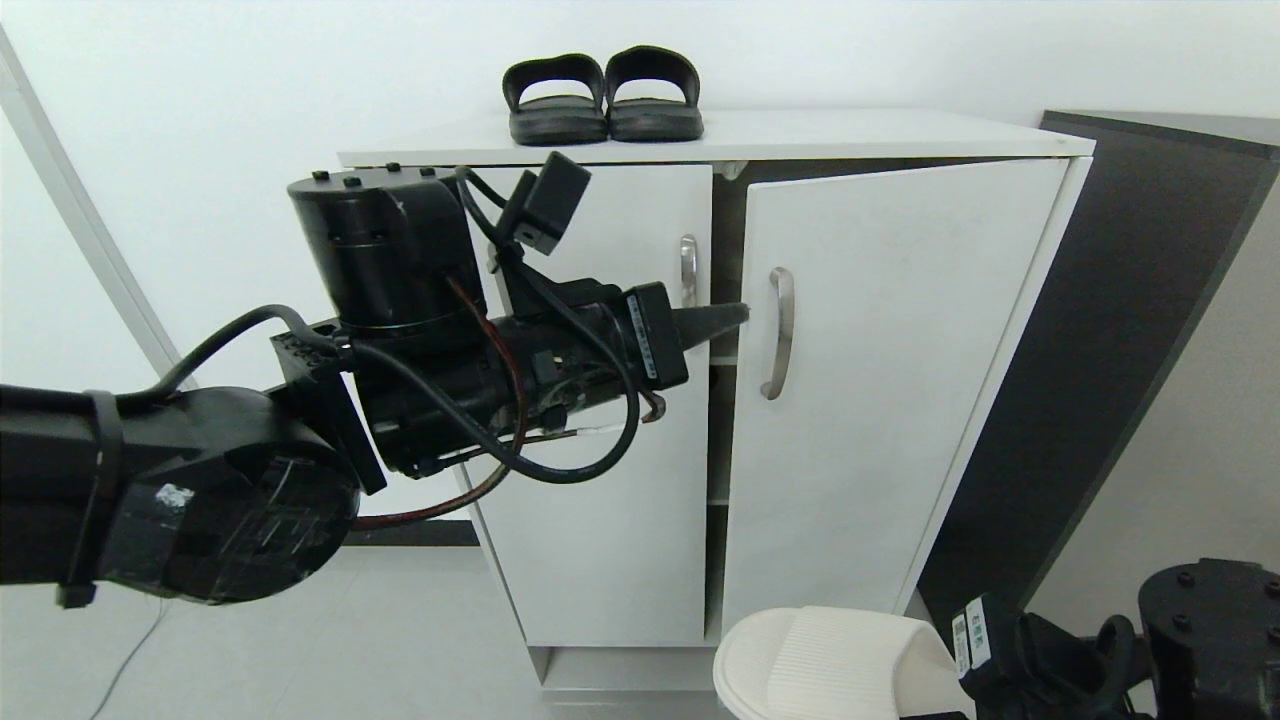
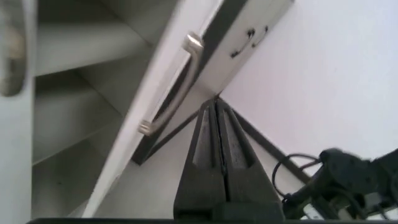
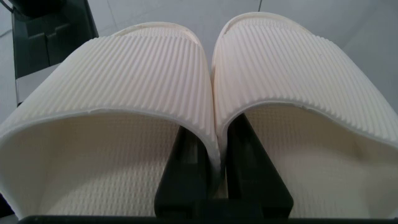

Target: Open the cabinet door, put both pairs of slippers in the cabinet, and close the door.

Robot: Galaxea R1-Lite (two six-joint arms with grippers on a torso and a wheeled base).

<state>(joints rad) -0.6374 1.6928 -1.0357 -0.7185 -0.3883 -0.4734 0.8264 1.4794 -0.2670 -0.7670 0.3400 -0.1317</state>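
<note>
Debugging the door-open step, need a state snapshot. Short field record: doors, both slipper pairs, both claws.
cabinet: white two-door cabinet
right door: ajar, with a dark gap next to the left door
left door: looks shut
black pair: black rubber slide slippers, side by side on the cabinet top
cream pair: cream ribbed slide slippers, held low in front of the cabinet
left claw: shut, tip at the right door's gap edge, beside its curved metal handle
right claw: shut, pinching the cream pair's adjoining straps
</note>
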